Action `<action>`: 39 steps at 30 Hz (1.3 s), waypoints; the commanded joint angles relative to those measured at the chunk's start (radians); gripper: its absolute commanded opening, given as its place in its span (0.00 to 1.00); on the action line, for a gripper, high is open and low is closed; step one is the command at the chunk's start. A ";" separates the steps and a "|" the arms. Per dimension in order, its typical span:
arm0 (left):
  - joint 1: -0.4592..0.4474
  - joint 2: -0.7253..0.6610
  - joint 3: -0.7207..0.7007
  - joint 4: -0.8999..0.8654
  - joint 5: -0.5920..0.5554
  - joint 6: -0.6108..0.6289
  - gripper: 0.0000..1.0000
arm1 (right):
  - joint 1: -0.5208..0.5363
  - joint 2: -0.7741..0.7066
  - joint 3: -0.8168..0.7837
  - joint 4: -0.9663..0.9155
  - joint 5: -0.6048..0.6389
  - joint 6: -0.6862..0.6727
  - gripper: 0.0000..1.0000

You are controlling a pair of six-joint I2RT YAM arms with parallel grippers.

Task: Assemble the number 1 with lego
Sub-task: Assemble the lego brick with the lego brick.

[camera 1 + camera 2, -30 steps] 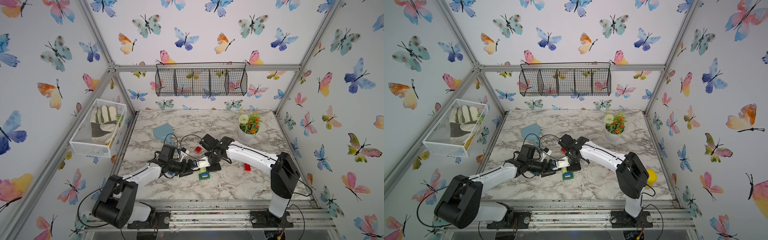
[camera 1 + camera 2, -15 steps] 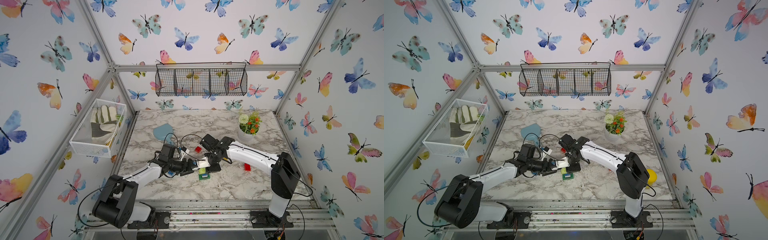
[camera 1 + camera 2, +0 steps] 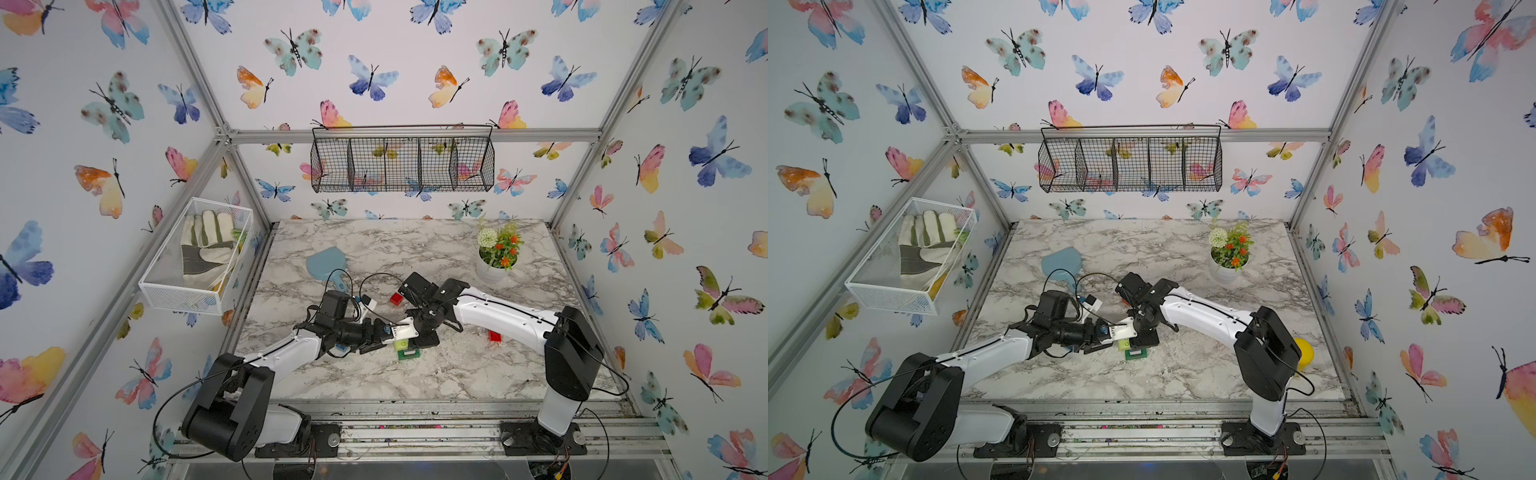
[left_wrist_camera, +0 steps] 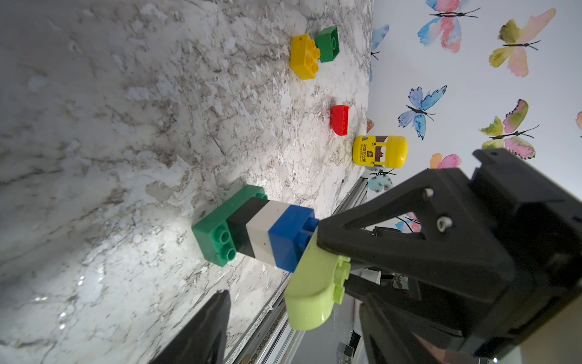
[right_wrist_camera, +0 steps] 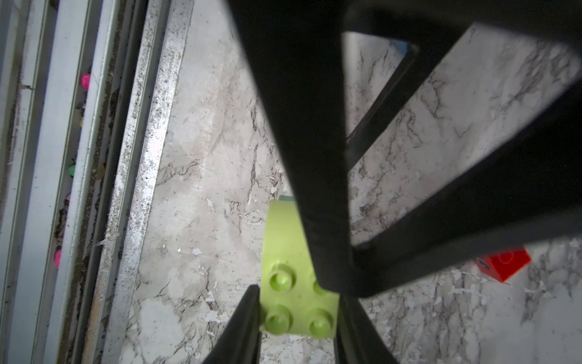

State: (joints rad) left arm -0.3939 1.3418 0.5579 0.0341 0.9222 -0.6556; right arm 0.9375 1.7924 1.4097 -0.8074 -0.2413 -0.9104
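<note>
Toward the front of the tabletop (image 4: 126,126), atop the green, black, white, blue stack (image 4: 264,230): lime brick (image 4: 311,283), pinched in right claw (image 5: 297,318), overhanging one side. Beside it, left claw (image 3: 388,337) wide, gripping nothing. Press straight down — studs lined up, green base (image 4: 217,230) steadied. Glossy hard plastic, probably slippery; rounded lime end — likely to tip the narrow column.

Marble tabletop (image 3: 415,374) carrying a pale blue scoop (image 3: 328,262) at far left, a potted plant (image 3: 496,253) at far right and a yellow capsule (image 3: 1304,353) at the near right edge. Far wall: black wire basket (image 3: 402,160). Left wall: white mesh basket (image 3: 183,293) holding a work glove (image 3: 205,245).
</note>
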 commanded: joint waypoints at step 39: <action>0.122 -0.112 -0.136 0.130 0.066 -0.080 0.77 | 0.006 -0.005 -0.038 0.009 0.042 -0.025 0.02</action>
State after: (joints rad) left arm -0.2783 1.2285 0.4274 0.1566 0.9600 -0.7483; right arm 0.9375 1.7691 1.3819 -0.7902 -0.2043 -0.9283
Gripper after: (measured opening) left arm 0.770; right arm 0.357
